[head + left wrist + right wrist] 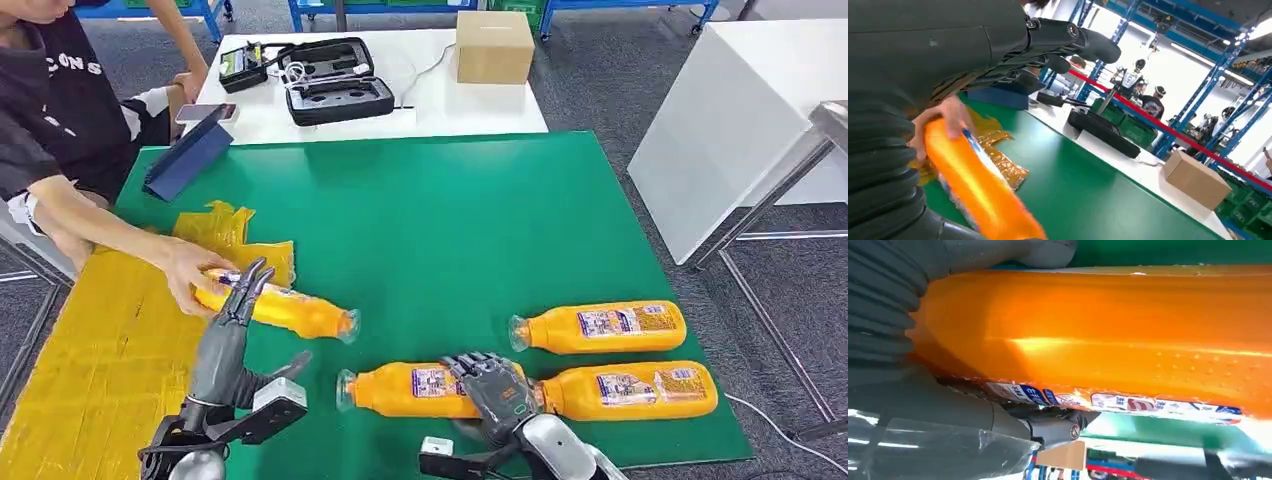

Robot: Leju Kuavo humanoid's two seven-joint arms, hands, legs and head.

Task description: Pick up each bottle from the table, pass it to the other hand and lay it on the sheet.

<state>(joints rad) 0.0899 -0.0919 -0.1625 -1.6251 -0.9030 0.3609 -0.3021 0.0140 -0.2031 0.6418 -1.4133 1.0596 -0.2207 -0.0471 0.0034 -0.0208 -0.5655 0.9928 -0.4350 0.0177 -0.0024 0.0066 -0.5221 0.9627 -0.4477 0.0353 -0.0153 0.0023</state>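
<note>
— Down at the lower middle of the frame, what is the right hand [497, 388] doing?

— It is closing its fingers over the base end of one orange bottle [410, 390] lying on the green mat [450, 220]; up close the bottle [1108, 335] is pressing right against the palm.

— And the left hand [232, 320]?

— It is reaching out at the lower left with fingers spread, holding nothing, its tips just over another bottle [285, 310] that a person's hand [190, 275] is gripping beside the yellow sheet [90, 360].

— How many bottles are lying there?

— Four, all on their sides: those two, one [600, 327] at the right, and one [635, 390] just below it.

— Any containers?

— An open black case [330, 80] is sitting at the upper middle, with cables and dark parts in it, and a closed cardboard box [494, 46] is standing to its right.
</note>
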